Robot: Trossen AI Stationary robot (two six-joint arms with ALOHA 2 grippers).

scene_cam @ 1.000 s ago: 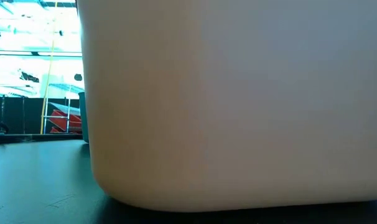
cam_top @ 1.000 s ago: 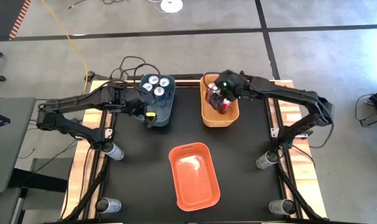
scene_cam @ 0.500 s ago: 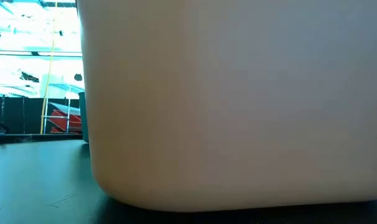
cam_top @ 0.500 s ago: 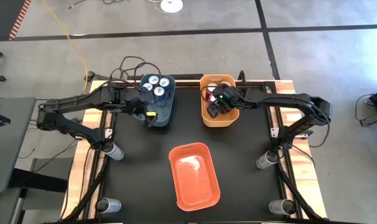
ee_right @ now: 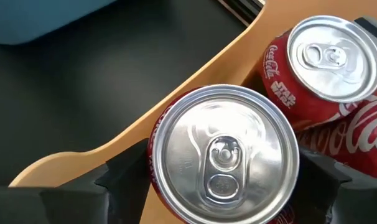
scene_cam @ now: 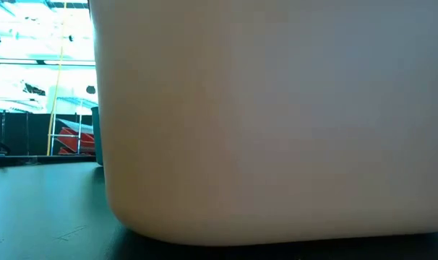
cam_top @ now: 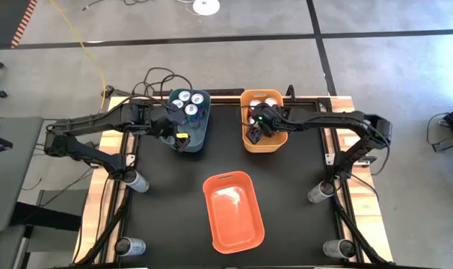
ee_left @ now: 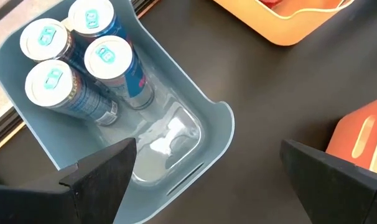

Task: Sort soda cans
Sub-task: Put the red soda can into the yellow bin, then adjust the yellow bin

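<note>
The right end effector (cam_top: 260,127) is lowered into the yellow-orange plastic bin (cam_top: 278,143) at the far side of the black desk (cam_top: 167,202), its two dark fingers (ee_right: 123,171) open on either side of a red metal soda can with a silver top (ee_right: 224,152). That can stands upright against the bin's left wall, just beside another upright red can (ee_right: 322,62).

The left end effector (cam_top: 179,140) hovers above the near end of the slate-blue plastic bin (ee_left: 204,140), fingers (ee_left: 104,171) spread apart and holding nothing. Four blue soda cans with silver tops (ee_left: 83,59) stand upright, clustered at the far end of that bin.

An orange plastic bin (cam_top: 232,211) sits well apart from both, nearer the desk's front; its pale wall (scene_cam: 277,115) fills most of the low view.
</note>
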